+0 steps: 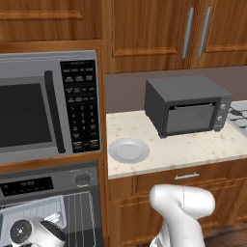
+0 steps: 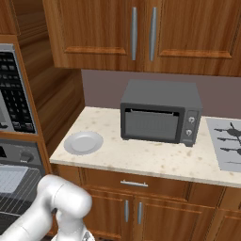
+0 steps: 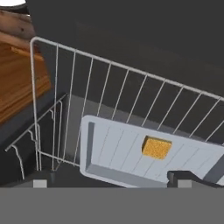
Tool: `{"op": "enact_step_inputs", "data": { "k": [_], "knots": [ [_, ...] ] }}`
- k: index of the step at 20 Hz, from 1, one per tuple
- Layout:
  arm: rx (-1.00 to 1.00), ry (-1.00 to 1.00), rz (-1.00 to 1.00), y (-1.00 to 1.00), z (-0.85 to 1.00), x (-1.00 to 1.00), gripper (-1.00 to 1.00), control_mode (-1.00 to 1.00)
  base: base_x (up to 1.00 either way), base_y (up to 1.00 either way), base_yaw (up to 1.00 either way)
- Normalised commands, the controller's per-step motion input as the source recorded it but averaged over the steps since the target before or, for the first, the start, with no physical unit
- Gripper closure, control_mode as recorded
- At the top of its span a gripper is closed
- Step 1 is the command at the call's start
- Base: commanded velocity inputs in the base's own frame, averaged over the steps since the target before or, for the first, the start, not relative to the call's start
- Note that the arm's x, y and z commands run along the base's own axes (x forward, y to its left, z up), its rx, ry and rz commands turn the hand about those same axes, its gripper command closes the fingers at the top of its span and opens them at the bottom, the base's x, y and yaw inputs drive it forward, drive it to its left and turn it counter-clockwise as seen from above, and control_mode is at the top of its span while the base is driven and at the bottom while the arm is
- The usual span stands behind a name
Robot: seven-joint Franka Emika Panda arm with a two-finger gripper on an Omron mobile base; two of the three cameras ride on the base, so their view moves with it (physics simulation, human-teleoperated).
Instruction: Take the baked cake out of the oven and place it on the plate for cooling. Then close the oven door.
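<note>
Hand view: gripper spread wide above the cake on its tray inside the oven.
Largest first: the oven (image 1: pixel 48 202) stands open below the microwave (image 1: pixel 48 106); its wire rack (image 3: pixel 109 100) carries a pale tray (image 3: pixel 131 157); the plate (image 1: pixel 129 150) lies at the counter's left edge; the cake (image 3: pixel 156 148) sits near the tray's middle; the gripper (image 3: pixel 109 180) holds nothing.
</note>
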Motion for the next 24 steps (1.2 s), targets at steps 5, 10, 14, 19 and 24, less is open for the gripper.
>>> {"op": "enact_step_inputs", "data": {
  "k": [5,10,14,19,24],
  "knots": [
    [0.12,0.24,0.07,0.04,0.0,0.03,-1.0,-1.0,0.0,0.0,0.0],
    [0.11,0.24,0.03,0.0,0.01,0.08,-1.0,-1.0,0.0,0.0,0.0],
    [0.08,0.17,0.04,0.05,0.02,0.02,-1.0,-1.0,0.0,0.0,0.0],
    [0.02,0.04,0.02,0.1,0.0,-0.01,-1.0,-1.0,0.0,0.0,0.0],
    [0.0,0.0,0.02,0.1,0.0,0.0,-1.0,-1.0,0.0,0.0,0.0]
  ]
}}
